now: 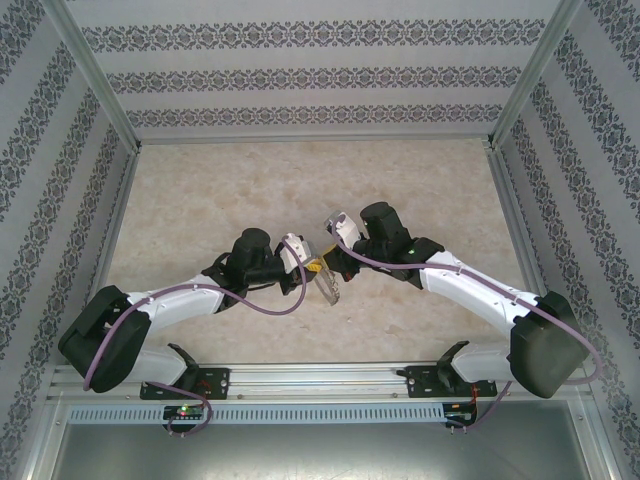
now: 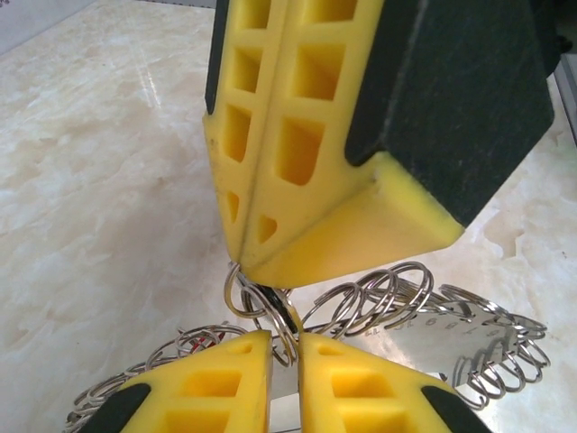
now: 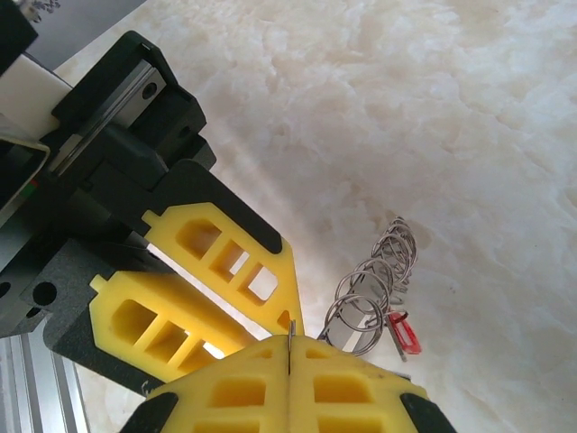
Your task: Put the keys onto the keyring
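Observation:
My two grippers meet tip to tip above the middle of the table. The left gripper [image 2: 287,336] [image 1: 312,264] is slightly open around one wire ring of the keyring [image 2: 397,302], a silvery loop strung with several small rings that hangs above the table [image 3: 377,275]. Pointing down at it, the right gripper [image 2: 243,262] [image 3: 288,341] is shut, with a thin metal edge pinched between its yellow fingers. A small ring and a dark piece [image 2: 270,298], apparently the dark-tagged key, hang from its tip. The red-tagged key [image 3: 404,334] hangs among the rings above the table.
The marble-patterned table top [image 1: 200,200] lies bare around the arms. Patterned walls with aluminium posts [image 1: 100,90] enclose it. A metal rail [image 1: 320,380] runs along the near edge.

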You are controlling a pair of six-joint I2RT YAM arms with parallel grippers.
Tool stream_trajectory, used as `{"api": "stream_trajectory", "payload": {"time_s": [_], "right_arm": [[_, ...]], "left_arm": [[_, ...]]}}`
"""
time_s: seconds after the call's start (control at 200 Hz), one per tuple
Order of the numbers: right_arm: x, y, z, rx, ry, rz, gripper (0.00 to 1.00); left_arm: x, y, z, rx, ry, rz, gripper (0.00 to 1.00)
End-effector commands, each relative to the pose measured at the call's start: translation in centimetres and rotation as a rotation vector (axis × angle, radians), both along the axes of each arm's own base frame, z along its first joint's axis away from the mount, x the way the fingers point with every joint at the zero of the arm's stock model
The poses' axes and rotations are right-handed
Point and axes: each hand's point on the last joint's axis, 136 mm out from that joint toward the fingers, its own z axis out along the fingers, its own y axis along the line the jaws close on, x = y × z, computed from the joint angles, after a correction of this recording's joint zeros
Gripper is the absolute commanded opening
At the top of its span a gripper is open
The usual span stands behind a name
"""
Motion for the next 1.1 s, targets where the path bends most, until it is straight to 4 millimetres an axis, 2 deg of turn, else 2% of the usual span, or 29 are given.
{"api": "stream_trajectory", "payload": {"time_s": [0.0,0.175,0.255,0.375,0.545,0.714,1.094], "right_arm": [[-0.07,0.13,0.90,0.033,0.002,0.009,0.00],[-0.10,-0.01,0.63,0.029,0.001,0.006,0.00],[-0.05,0.07,0.61,0.030,0.003,0.009,0.00],[0.01,0.20,0.74,0.032,0.005,0.012,0.00],[0.07,0.15,0.96,0.034,0.000,0.006,0.00],[0.07,-0.10,1.05,0.028,-0.007,-0.006,0.00],[0.35,-0.56,0.70,0.011,-0.008,-0.032,0.00]], "left_arm": [[0.32,-0.48,1.74,-0.036,-0.053,-0.001,0.11],[0.39,-0.45,1.76,-0.032,-0.058,0.001,0.09],[0.47,-0.33,1.86,-0.031,-0.065,0.009,0.16],[0.47,-0.36,1.99,-0.035,-0.065,0.009,0.17],[0.43,-0.27,1.90,-0.032,-0.064,0.011,0.11],[0.27,-0.17,1.74,-0.028,-0.061,0.010,0.00],[0.11,0.04,1.48,-0.022,-0.062,0.012,0.00]]}}
